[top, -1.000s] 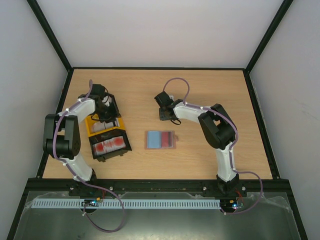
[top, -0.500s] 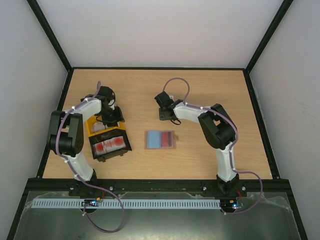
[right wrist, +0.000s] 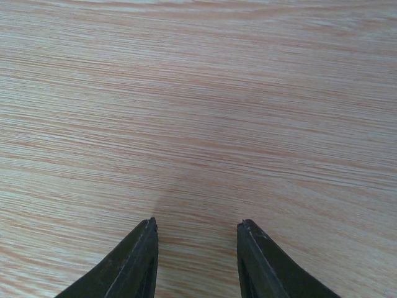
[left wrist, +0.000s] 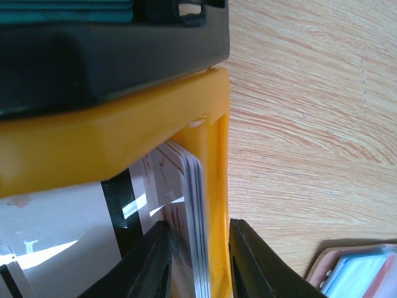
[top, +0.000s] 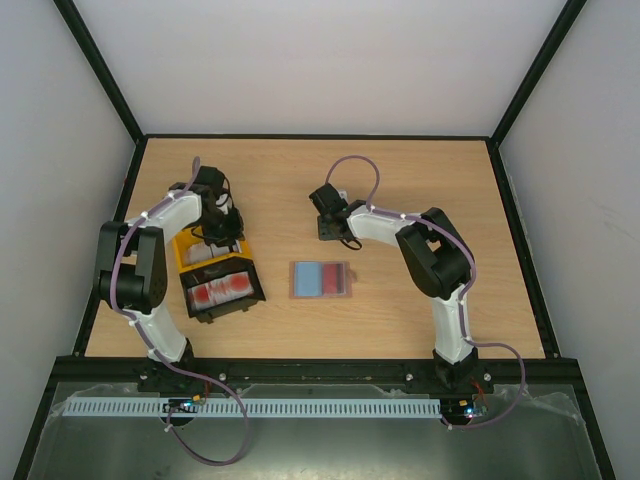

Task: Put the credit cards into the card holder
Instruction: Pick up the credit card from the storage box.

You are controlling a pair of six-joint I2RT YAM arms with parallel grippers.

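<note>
From where I stand the job looks partly done. The card holder point(top: 320, 279) lies opened flat in the middle of the table point(top: 430, 180), between the two arms, and bluish cards seem to sit in its slots already, with a reddish strip at its right end (how many are tucked in I cannot count from here). Plenty is left: a stack of whitish credit cards point(left wrist: 189, 192) stands on edge against the inner wall of the yellow tray point(left wrist: 93, 143), and red-and-white cards point(top: 218, 291) lie in the black tray point(top: 258, 292) just nearer the arm's base. The left gripper point(left wrist: 200, 230) is down at the yellow tray, one finger inside beside the stack and the other outside the wall, so cards and wall both sit between the jaws; whether they are pinching I cannot tell. The right gripper point(right wrist: 197, 223) hangs over bare wood beyond the holder, jaws spread and holding nothing. My guess is that the step in hand is lifting a whitish card out.
</note>
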